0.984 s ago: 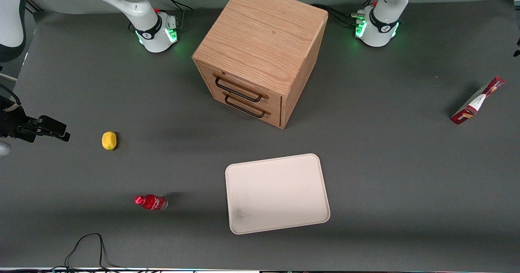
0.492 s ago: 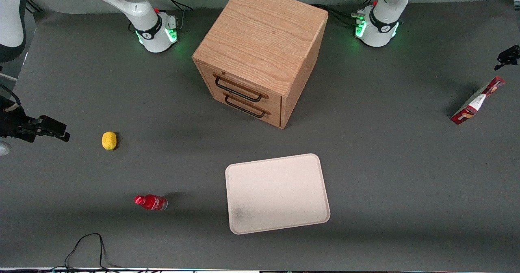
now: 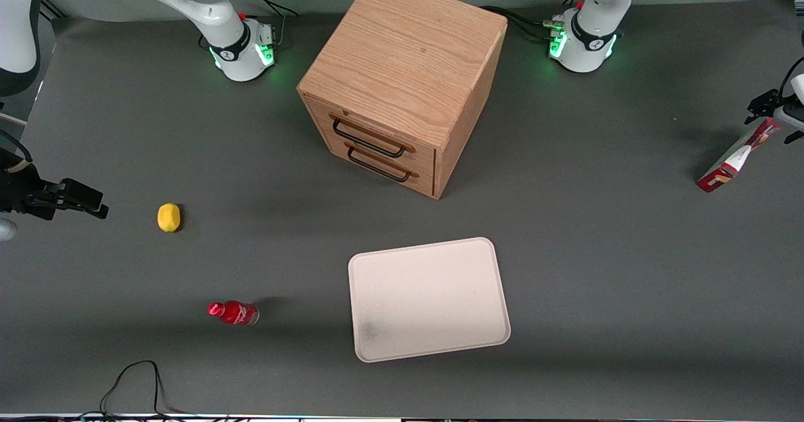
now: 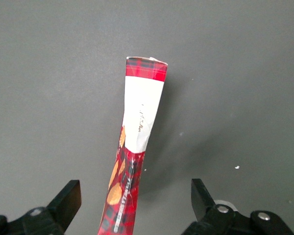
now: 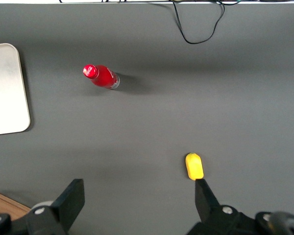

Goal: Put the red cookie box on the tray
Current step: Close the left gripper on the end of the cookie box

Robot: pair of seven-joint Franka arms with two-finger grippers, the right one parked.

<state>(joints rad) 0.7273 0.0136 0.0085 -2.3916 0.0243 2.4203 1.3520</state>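
Front view first: the red cookie box [image 3: 738, 155] stands on its thin edge on the gray worktop [image 3: 597, 221], at the working arm's end. The gripper [image 3: 771, 115] hangs right above the box's upper end, well clear of it. From this view the jaws can be made out. The tray [image 3: 428, 298] lies flat and bare, nearer to the camera than the wooden cabinet [image 3: 402, 83], and well apart from the box. The cabinet has two drawers with dark handles, both shut. A small red bottle [image 3: 233, 313] stands beside the tray, toward the parked arm's end. A yellow lemon [image 3: 168, 217] lies farther from the camera than the bottle. A black cable [image 3: 135, 384] curls at the near edge of the worktop. Left wrist view next: the gripper [image 4: 136, 201] has its jaws spread wide, with one dark finger [image 4: 66, 203] on each side of the red cookie box [image 4: 134, 147]. The fingers do not touch the box, and gray worktop shows between them and it. The box has a white patch with red plaid above it and orange-brown print below it. Right wrist view last: the red bottle [image 5: 100, 77], the lemon [image 5: 194, 166], a corner of the tray [image 5: 9, 88] and the black cable [image 5: 198, 22] all show on the worktop.
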